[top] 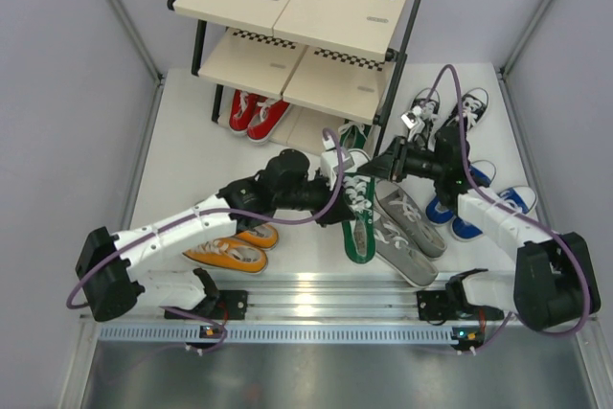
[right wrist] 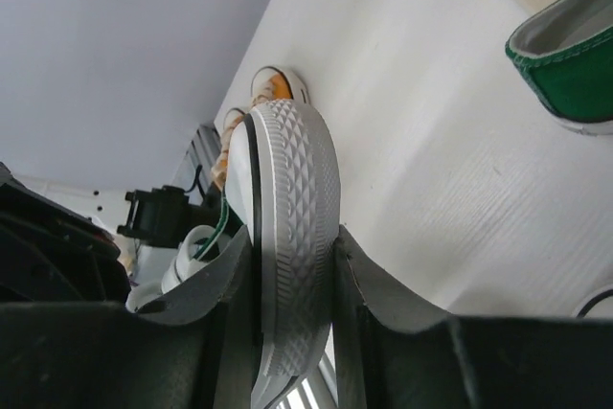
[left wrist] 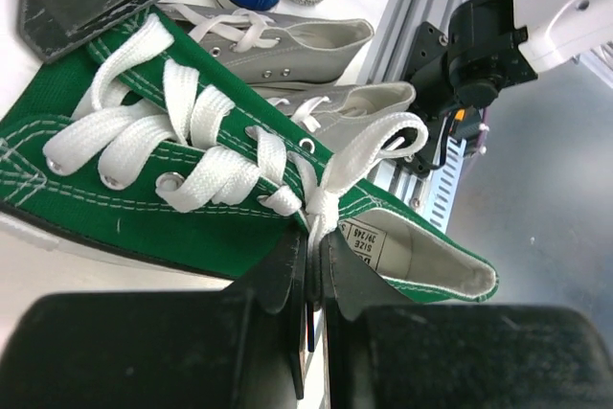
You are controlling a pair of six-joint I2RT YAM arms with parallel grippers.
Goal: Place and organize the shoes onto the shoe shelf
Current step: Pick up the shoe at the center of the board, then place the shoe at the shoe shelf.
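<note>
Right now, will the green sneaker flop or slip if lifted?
Slip seems unlikely: the right gripper clamps the green sneaker by its ridged rubber toe. The white laces pinched by the left gripper probably flex. Their loose loops may dangle and snag.

The white table (top: 182,141) lies under the left gripper (top: 345,200) and the right gripper (top: 380,170), and it spreads out on every side of them. Pale grey-purple walls stand around it. One wall (top: 57,93) is far out to the left of the left gripper. Another (top: 575,112) is far out to the right of the right gripper. A thin metal pole (top: 120,16) leans up past each. On the near side of both grippers runs a shiny silver rail (top: 326,308) with bright light on it. Past the rail lies a dull grey metal sheet (top: 326,375). The light is soft and even.
</note>
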